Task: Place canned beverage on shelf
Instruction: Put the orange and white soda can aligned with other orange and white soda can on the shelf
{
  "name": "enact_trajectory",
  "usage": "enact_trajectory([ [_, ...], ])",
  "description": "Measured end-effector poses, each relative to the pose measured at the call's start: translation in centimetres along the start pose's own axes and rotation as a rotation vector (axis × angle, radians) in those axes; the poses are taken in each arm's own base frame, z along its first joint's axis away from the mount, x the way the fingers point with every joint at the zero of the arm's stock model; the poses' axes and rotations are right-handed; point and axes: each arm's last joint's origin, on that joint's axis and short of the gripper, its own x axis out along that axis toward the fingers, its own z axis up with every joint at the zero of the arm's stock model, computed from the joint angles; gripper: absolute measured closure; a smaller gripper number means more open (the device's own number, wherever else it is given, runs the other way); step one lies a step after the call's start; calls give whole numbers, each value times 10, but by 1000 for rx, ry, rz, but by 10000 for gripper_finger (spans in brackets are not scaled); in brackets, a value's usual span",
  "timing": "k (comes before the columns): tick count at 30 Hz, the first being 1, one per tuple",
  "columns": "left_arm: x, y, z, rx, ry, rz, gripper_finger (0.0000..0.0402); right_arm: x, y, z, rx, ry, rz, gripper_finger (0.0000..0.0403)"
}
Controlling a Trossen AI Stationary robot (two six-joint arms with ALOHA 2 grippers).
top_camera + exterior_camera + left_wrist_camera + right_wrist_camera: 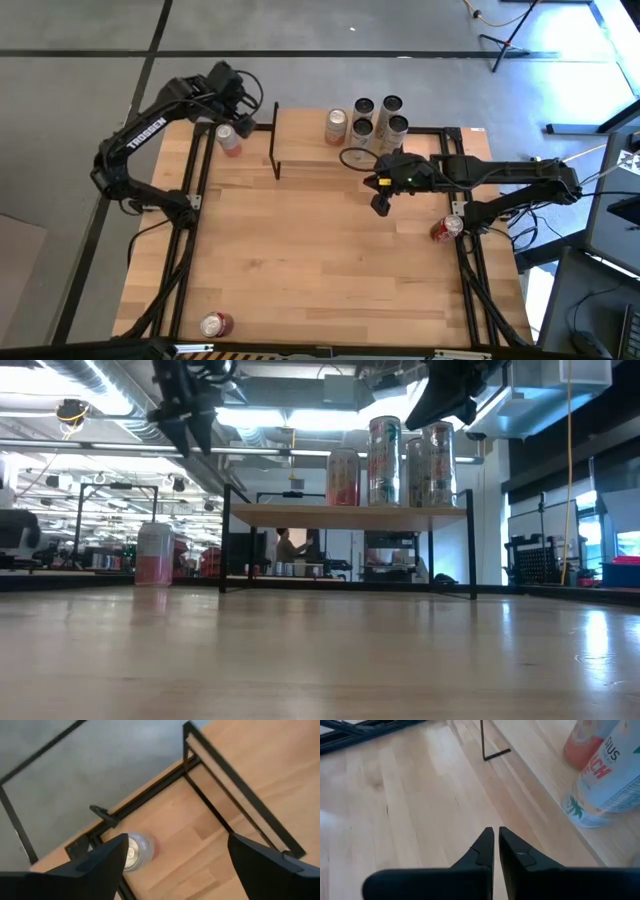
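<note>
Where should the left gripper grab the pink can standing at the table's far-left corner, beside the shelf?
Grip the pink can across its round side wall, coming straight down from above. It stands upright, and the open left gripper already hangs over it. The shelf leg flanks one side, so keep the fingers off it.

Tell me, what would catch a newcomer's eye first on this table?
Probably the cluster of cans standing on the shelf at the table's far edge. Next, the left tool, fingers spread wide, hovering over a lone pink can beside the shelf's left end. The right tool, fingers together, hangs above bare table just in front of the shelf.
</note>
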Motion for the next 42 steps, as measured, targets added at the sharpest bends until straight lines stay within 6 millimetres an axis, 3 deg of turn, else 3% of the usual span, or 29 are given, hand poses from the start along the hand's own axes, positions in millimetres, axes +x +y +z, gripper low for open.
enact_trajectory([
  [10, 46, 16, 8, -84, 173, 47, 4, 1, -1, -4, -17, 42, -22, 386],
  [14, 55, 13, 9, -69, 218, 57, 4, 0, -3, -9, -56, 89, -45, 386],
  [18, 63, 14, 7, -95, 272, 175, 4, 0, -6, -11, -138, 99, -109, 386],
  [24, 81, 27, 2, -190, 410, 231, 4, 1, -13, -9, -231, 96, -176, 386],
  [33, 120, 44, 3, -262, 531, 226, 4, 16, -40, -16, -201, 153, -117, 386],
  [42, 141, 52, 2, -272, 580, 228, 4, 24, -44, -25, -167, 173, -47, 386],
])
